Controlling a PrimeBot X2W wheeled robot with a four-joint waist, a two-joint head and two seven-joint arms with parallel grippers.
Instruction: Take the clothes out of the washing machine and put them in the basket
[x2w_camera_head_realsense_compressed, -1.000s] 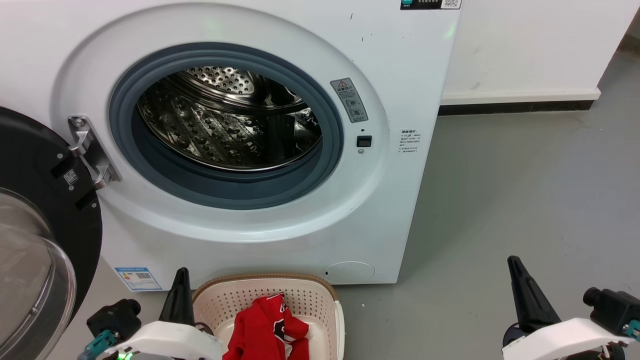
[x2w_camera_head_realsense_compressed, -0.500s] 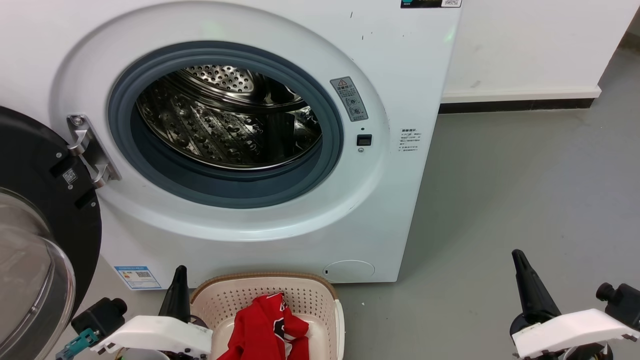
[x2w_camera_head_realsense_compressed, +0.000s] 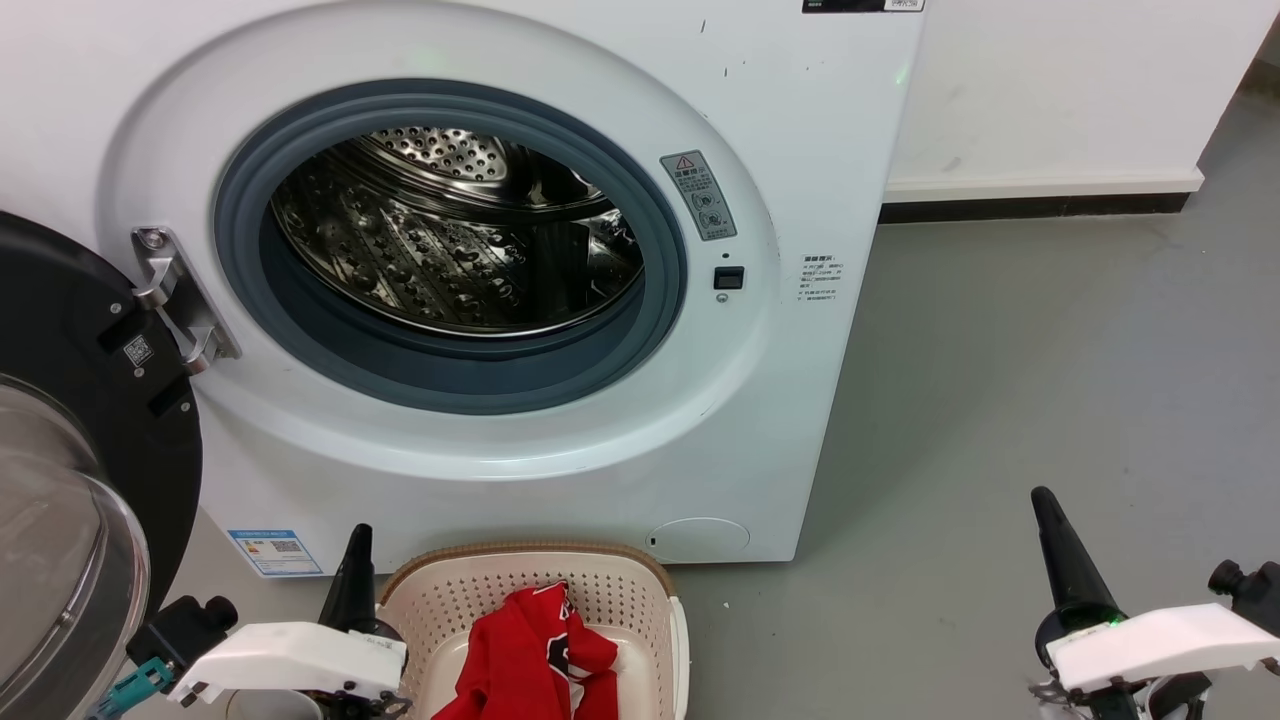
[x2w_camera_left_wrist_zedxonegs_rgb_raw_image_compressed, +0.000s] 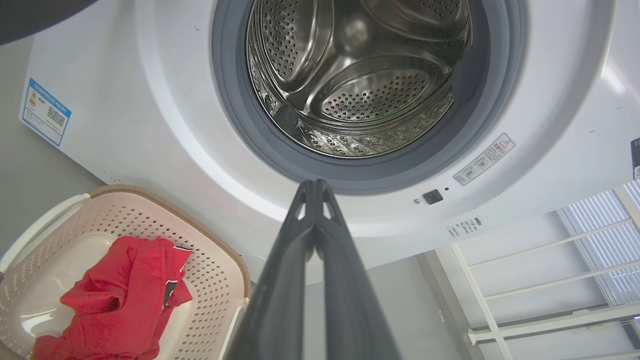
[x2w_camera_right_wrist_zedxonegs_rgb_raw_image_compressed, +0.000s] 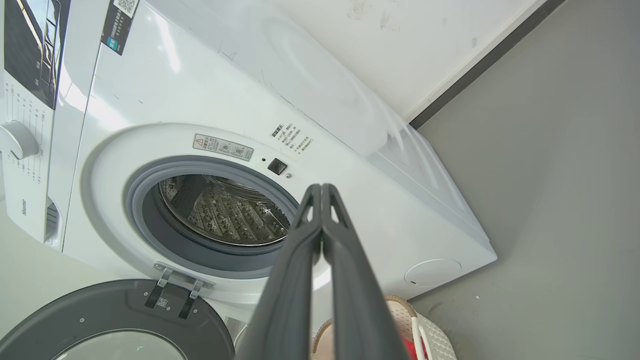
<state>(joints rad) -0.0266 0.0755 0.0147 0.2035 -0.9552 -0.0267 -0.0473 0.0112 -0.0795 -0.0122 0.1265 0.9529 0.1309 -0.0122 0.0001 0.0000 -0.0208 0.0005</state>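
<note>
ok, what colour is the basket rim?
Brown; the basket itself is cream. Left wrist view shows it best.

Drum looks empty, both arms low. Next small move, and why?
Probably just park both arms and stop. The washing machine drum shows bare steel, the clothes lie in the basket, and the left gripper and right gripper have jaws shut on nothing.

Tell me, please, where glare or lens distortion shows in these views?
Head view: sharp, with bright glints on the drum. Left wrist view: glare washes out the washer at its right edge, and the wide lens makes the left pincer loom large. Right wrist view: glare streaks the washer's upper panel; the right pincer looms likewise.
</note>
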